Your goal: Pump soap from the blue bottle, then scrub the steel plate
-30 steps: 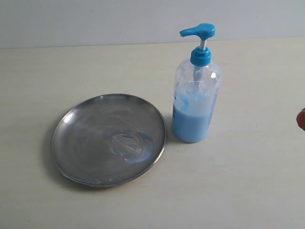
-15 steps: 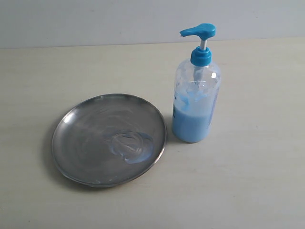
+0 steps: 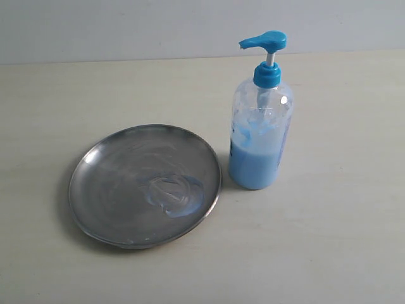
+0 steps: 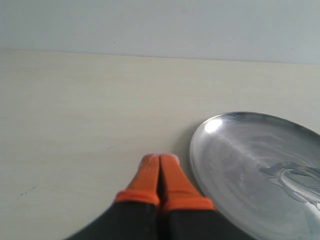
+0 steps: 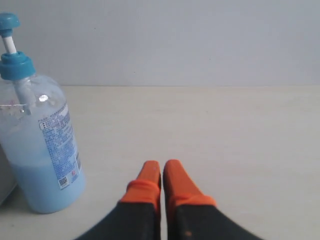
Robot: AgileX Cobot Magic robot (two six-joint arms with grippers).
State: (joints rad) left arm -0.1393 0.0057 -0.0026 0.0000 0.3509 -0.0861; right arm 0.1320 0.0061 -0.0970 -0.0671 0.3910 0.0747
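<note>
The steel plate (image 3: 144,185) lies on the table left of centre, with a pale blue smear of soap (image 3: 175,195) near its right rim. Just right of it the blue bottle (image 3: 260,130) stands upright, its pump head (image 3: 264,42) raised and light blue soap (image 3: 253,166) filling its lower part. Neither gripper shows in the exterior view. My left gripper (image 4: 160,159) is shut with nothing held, well above the table. My right gripper (image 5: 161,165) is shut and empty, apart from the bottle (image 5: 40,145).
The pale table top (image 3: 329,240) runs back to a plain light wall (image 3: 126,28). Nothing else stands on it in these views.
A red fingertip at the right edge of the exterior view one second ago has withdrawn out of frame. Plate, smear and bottle have not moved.
</note>
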